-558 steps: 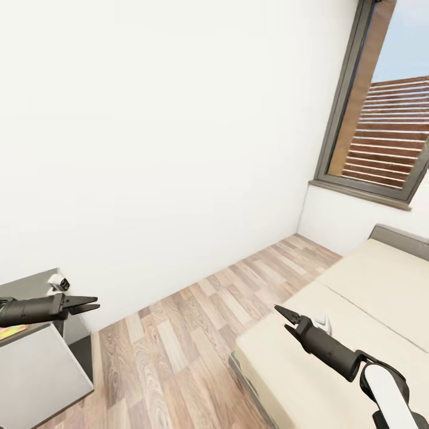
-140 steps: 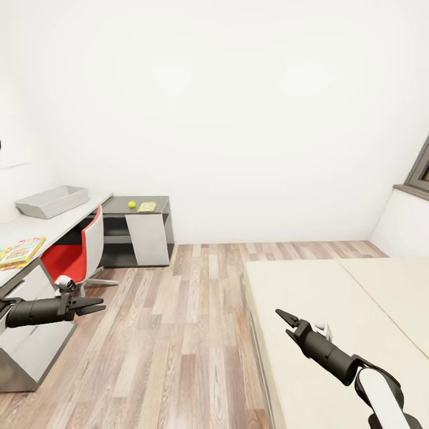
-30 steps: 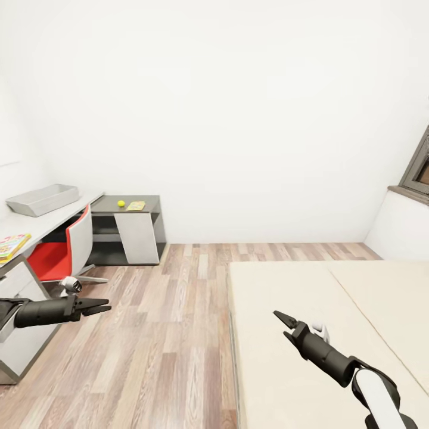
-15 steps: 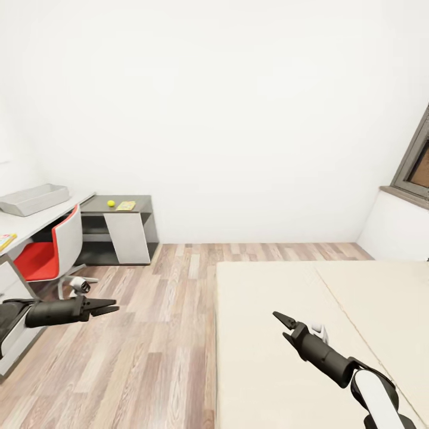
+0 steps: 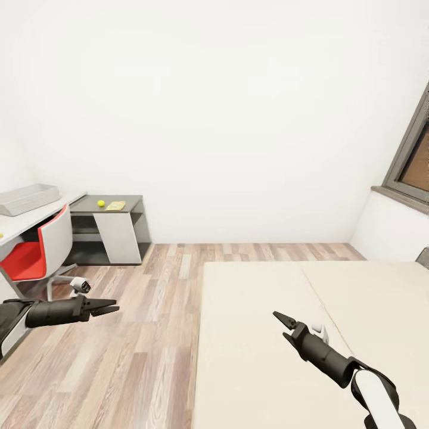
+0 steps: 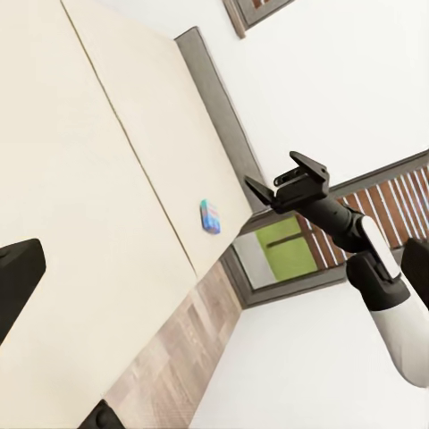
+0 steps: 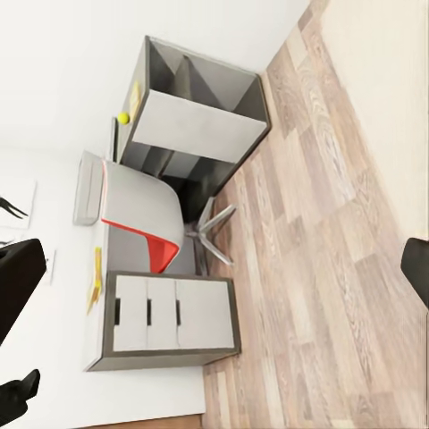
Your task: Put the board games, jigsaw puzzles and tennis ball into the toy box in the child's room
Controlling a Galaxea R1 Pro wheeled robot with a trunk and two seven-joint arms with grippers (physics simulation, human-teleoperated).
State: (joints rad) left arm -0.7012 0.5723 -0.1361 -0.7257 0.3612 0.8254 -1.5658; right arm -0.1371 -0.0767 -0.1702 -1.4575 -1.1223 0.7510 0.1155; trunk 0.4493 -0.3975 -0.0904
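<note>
The light grey toy box (image 5: 27, 198) sits on the pale table (image 5: 42, 215) at the far left. On the table's lower dark section lie the tennis ball (image 5: 101, 203) and a flat yellowish printed box (image 5: 115, 205), too small to identify. The right wrist view shows the ball (image 7: 122, 117), the toy box (image 7: 87, 188) and a yellow flat box (image 7: 95, 277) on the desktop. A small blue board game (image 6: 210, 216) lies on the beige bed (image 5: 310, 345) near its headboard (image 6: 219, 116). My left gripper (image 5: 115, 308) hangs open over the floor. Over the bed, my right gripper (image 5: 279, 323) is open and empty.
A red and white swivel chair (image 5: 36, 250) stands at the table. Wood-plank floor (image 5: 137, 333) runs between table and bed. A white wall closes the far side, with a dark-framed window (image 5: 411, 149) at the right.
The whole view has swung right: table and chair slid towards the left edge, and more bed and window show. Both arms hold the same pose.
</note>
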